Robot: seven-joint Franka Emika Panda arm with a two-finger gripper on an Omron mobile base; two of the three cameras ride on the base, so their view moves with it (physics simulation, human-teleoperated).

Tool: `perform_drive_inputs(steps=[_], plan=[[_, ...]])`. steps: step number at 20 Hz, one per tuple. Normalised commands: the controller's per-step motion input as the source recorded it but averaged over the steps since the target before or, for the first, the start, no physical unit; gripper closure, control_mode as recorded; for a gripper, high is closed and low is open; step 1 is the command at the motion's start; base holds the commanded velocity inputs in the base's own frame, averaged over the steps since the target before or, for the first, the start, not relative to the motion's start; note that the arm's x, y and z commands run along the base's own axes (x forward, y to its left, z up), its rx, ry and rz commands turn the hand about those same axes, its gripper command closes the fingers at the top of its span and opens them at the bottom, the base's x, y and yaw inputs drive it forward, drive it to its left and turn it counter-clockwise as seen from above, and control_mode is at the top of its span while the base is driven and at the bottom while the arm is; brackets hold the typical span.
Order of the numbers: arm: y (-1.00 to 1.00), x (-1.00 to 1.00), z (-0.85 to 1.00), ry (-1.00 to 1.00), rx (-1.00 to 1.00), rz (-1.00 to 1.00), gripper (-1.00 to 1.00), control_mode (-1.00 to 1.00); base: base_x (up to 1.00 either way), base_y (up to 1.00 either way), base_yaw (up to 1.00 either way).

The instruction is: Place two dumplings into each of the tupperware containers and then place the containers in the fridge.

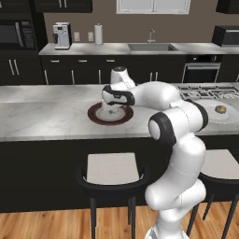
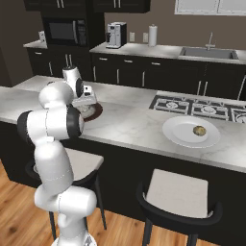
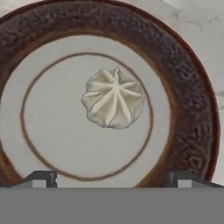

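Marble counter (image 1: pixel 46 116) runs across the kitchen island in front of us, with two stools tucked under its near edge. We count two plates on it: one brown-rimmed plate (image 1: pixel 95 116) under our hand, and one white plate (image 2: pixel 180 137) well apart, near the stove burners (image 2: pixel 202 108). We count two dumplings: one pale dumpling (image 3: pixel 113 97) with star-like folds sits near the middle of the brown-rimmed plate (image 3: pixel 192 109), and one darker dumpling (image 2: pixel 199 130) lies on the white plate.

Our gripper (image 3: pixel 113 179) hangs just above the brown-rimmed plate, jaws spread wide and holding nothing, the pale dumpling lying between and beyond the fingertips (image 3: pixel 41 177).

From the right base view our own arm covers most of the brown-rimmed plate (image 2: pixel 97 111). From the left base view the hand hides that plate's dumpling, and the white plate (image 1: pixel 228 116) is cut off at the picture's edge.
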Motion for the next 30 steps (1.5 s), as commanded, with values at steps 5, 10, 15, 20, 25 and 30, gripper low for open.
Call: perform_drive_inputs(steps=[5, 10, 15, 20, 25, 30], plan=[[0.00, 0.35, -0.29, 0.00, -0.05, 0.04, -1.00, -1.00, 0.00, 0.00, 0.00], [0.05, 0.41, -0.12, 0.00, 0.00, 0.03, -1.00, -1.00, 0.00, 0.00, 0.00], [0.07, 0.37, -0.04, 0.00, 0.00, 0.03, -1.00, -1.00, 0.00, 0.00, 0.00], [0.06, 0.06, -0.25, 0.03, 0.00, 0.02, -1.00, -1.00, 0.00, 0.00, 0.00], [0.00, -0.01, -0.32, 0.08, -0.03, 0.00, -1.00, -1.00, 0.00, 0.00, 0.00], [-0.07, -0.33, -0.50, 0.23, -0.06, -0.04, 1.00, -1.00, 0.00, 0.00, 0.00]])
